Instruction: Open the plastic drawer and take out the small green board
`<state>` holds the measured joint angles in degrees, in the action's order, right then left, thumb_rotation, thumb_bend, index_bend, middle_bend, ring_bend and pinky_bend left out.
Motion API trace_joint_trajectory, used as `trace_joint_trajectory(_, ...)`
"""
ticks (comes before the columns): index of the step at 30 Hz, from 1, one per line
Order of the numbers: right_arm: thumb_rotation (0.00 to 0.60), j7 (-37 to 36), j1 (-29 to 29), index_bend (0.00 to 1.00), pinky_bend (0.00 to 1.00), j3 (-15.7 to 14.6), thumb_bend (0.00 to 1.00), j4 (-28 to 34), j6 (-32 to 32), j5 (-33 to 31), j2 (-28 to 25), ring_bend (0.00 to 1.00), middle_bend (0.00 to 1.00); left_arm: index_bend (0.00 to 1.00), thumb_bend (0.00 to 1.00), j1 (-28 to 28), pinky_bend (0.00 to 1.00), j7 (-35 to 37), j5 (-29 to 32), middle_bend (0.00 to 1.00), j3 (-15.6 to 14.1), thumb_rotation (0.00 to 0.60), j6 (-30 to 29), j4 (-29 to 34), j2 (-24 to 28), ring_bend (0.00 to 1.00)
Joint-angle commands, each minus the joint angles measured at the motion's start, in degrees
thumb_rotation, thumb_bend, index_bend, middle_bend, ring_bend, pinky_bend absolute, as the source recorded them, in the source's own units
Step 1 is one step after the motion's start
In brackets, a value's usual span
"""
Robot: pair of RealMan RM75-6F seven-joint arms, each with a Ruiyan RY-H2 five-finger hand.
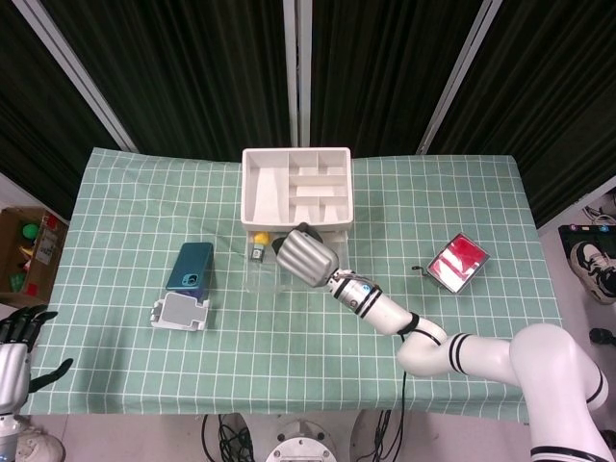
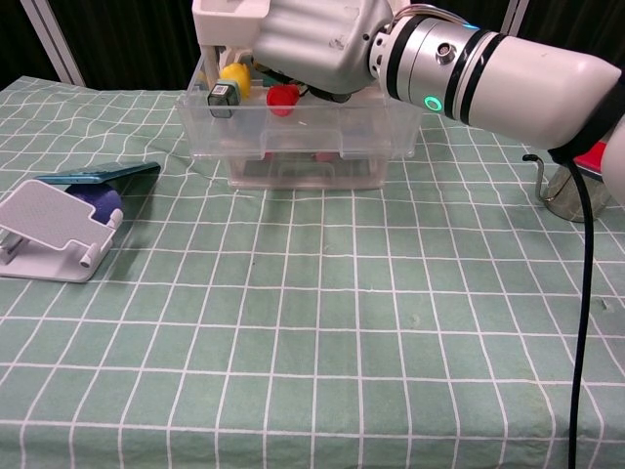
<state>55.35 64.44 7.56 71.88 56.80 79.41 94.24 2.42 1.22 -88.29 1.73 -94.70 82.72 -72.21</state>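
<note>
The clear plastic drawer (image 2: 293,137) stands pulled out toward me under a white divided tray (image 1: 295,188). Inside it I see a yellow piece (image 2: 234,76), a red piece (image 2: 283,98) and a small black-and-silver item (image 2: 223,95). My right hand (image 2: 312,44) lies over the middle of the open drawer (image 1: 260,277), back up, its fingers reaching forward inside and hidden. The small green board is covered by that hand. The same right hand (image 1: 306,255) hides the drawer's middle in the head view. My left hand (image 1: 14,351) hangs off the table's near left corner, fingers apart, holding nothing.
A teal phone (image 1: 190,266) leans by a white stand (image 1: 180,313) left of the drawer. A metal cup with a red lid (image 1: 457,262) stands at the right. Green checked cloth covers the table (image 2: 322,322).
</note>
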Motion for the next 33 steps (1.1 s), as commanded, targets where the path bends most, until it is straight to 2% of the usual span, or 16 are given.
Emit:
trace_joint_trajectory(1,0.600,-1.17,-0.42,0.65,0.97,-0.14,0.46,0.05,0.93,1.31,-0.19,0.97,0.99,0.25,0.00,0.04,0.21,-0.02,0.01,0.19,0.00,0.600,-0.01,0.01,0.04,0.14)
trace_joint_trajectory(9,0.600,-4.10,-3.62,0.65,0.97,-1.24,0.46,8.85,5.84,6.15,-5.45,0.97,0.99,0.25,0.00,0.04,0.21,-0.27,-0.24,0.19,0.08,0.600,-0.17,0.21,0.23,0.14)
trace_joint_trajectory(14,0.600,-6.79,-7.93,0.65,0.97,-2.25,0.46,16.64,12.81,10.75,-10.44,0.97,0.99,0.25,0.00,-0.19,0.21,-0.94,-0.83,0.19,0.14,0.600,-0.32,0.84,0.62,0.14)
trace_joint_trajectory(19,0.600,-11.38,-13.03,0.65,0.97,-4.02,0.45,21.94,20.58,16.12,-14.29,0.97,0.99,0.25,0.00,-0.46,0.21,-2.02,-1.39,0.19,0.20,0.600,-0.40,2.09,1.31,0.14)
trace_joint_trajectory(22,0.600,-15.56,-16.23,0.65,0.97,-6.41,0.45,24.61,23.79,19.22,-16.00,0.97,0.99,0.25,0.00,-0.65,0.21,-2.90,-1.70,0.19,0.25,0.600,-0.39,3.09,1.70,0.14)
trace_joint_trajectory(26,0.600,-22.24,-20.30,0.65,0.97,-11.59,0.45,26.04,25.51,23.39,-16.66,0.97,0.99,0.25,0.00,-0.83,0.21,-4.13,-2.00,0.19,0.05,0.600,-0.08,4.46,1.92,0.14)
trace_joint_trajectory(29,0.600,-25.75,-22.16,0.64,0.97,-15.21,0.45,24.67,23.86,25.39,-15.63,0.97,0.99,0.25,0.00,-1.02,0.21,-4.98,-2.30,0.19,-0.06,0.600,0.15,5.32,1.96,0.14)
trace_joint_trajectory(33,0.600,-27.93,-23.47,0.63,0.97,-17.85,0.45,20.19,21.02,27.90,-12.12,0.97,0.99,0.25,0.00,-1.17,0.21,-5.85,-2.75,0.19,-0.17,0.600,0.14,6.18,2.00,0.14)
